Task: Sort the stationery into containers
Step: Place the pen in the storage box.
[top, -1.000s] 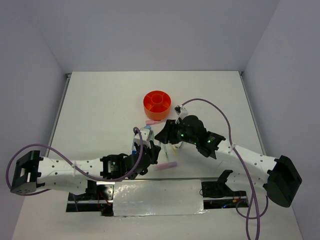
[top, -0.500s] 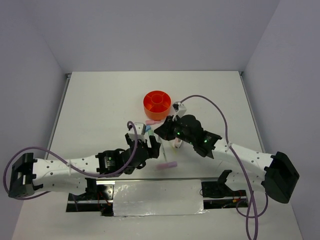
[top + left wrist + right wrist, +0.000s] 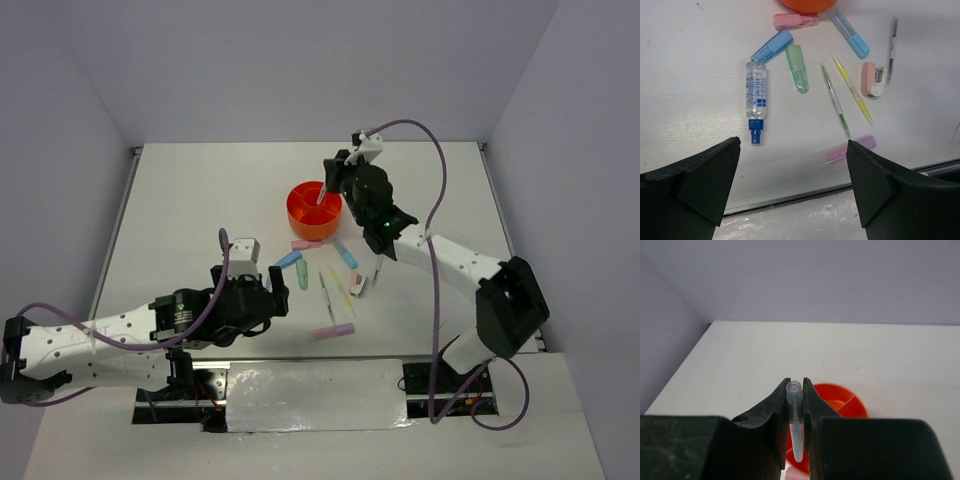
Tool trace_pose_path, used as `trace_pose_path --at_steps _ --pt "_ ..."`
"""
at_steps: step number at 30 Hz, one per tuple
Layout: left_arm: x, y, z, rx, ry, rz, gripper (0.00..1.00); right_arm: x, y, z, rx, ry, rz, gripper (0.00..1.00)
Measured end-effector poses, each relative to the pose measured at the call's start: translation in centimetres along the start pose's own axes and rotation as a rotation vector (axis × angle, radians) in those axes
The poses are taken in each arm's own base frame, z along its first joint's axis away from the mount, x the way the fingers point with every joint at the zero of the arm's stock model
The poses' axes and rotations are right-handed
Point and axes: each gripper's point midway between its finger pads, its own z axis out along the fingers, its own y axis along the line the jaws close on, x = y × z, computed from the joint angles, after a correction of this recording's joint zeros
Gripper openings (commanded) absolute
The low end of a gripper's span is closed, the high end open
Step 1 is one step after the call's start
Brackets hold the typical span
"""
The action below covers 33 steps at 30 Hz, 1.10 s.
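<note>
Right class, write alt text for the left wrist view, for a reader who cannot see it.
Seen past the open left gripper, stationery lies scattered on a white table: a clear blue-capped tube, a green highlighter, a pink eraser and several pens and highlighters. The orange organizer just shows at the top edge.

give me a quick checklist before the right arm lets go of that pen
1. right gripper shut on the clear pen: ok
2. pen above the orange organizer: ok
3. which compartment lies under the pen tip: cannot tell
4. left gripper open and empty: ok
5. left gripper apart from the organizer: ok
6. all stationery sorted: not ok, spray bottle and green highlighter among those loose
</note>
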Motion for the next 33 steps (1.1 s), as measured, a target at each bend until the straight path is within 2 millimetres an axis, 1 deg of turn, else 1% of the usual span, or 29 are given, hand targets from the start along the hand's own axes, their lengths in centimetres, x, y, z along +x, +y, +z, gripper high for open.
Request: trace_pose_path --at_steps 2,4,6,7,8,10,12,16,18,19,20,22,24,26,28,31,33 --pt "-0.2 0.7 -0.6 0.006 0.001 0.011 0.99 -0.5 -1.0 2.3 0.024 -0.038 -0.03 0.0" --pt "-0.4 1.0 -0.8 0.011 -0.002 0.019 0.99 -0.2 -1.7 4.2 0.027 -0.058 -0.048 0.0" --pt "-0.1 1.4 -0.9 0.015 0.004 0.047 0.99 0.7 -2.5 5.8 0.029 -0.052 -0.065 0.0" --pt "0.1 1.6 -0.8 0.014 0.009 0.066 0.99 1.1 -2.8 6.3 0.03 -0.045 -0.072 0.0" --pt "0.4 1.7 -0.7 0.012 0.015 0.078 0.99 1.9 -3.1 6.9 0.028 -0.036 -0.084 0.0" --pt "0.8 1.9 -0.5 0.008 0.025 0.105 0.99 2.8 -3.6 7.5 0.025 -0.026 -0.098 0.0" --pt "1.2 2.2 -0.4 0.0 0.031 0.121 0.99 3.2 -3.5 7.7 0.013 -0.023 -0.104 0.0" --pt "2.0 2.6 0.1 -0.014 0.042 0.137 0.99 3.1 -2.7 7.8 -0.027 -0.035 -0.101 0.0" --pt "2.2 2.7 0.3 -0.017 0.044 0.136 0.99 2.7 -2.3 7.8 -0.044 -0.053 -0.096 0.07" --pt "2.3 2.7 0.5 -0.018 0.045 0.134 0.99 2.7 -2.1 7.8 -0.05 -0.059 -0.094 0.22" --pt "2.4 2.7 0.6 -0.018 0.048 0.133 0.99 2.8 -2.0 7.7 -0.055 -0.06 -0.094 0.29" --pt "2.5 2.5 0.8 -0.018 0.05 0.134 0.99 3.4 -1.9 7.5 -0.065 -0.056 -0.097 0.32" --pt "2.7 2.4 1.1 -0.025 0.056 0.15 0.99 4.4 -1.7 7.1 -0.074 -0.04 -0.102 0.32" --pt "3.1 2.5 1.5 -0.04 0.065 0.167 0.99 5.5 -1.6 6.7 -0.078 -0.019 -0.106 0.45" --pt "3.4 2.5 1.8 -0.054 0.074 0.182 0.99 6.0 -1.6 6.5 -0.079 -0.007 -0.109 0.58" --pt "3.5 2.3 2.2 -0.06 0.084 0.195 0.99 6.2 -1.8 6.3 -0.077 0.0 -0.114 0.63" --pt "3.2 1.6 2.5 -0.059 0.086 0.197 0.99 5.8 -1.9 5.8 -0.073 0.003 -0.115 0.66"
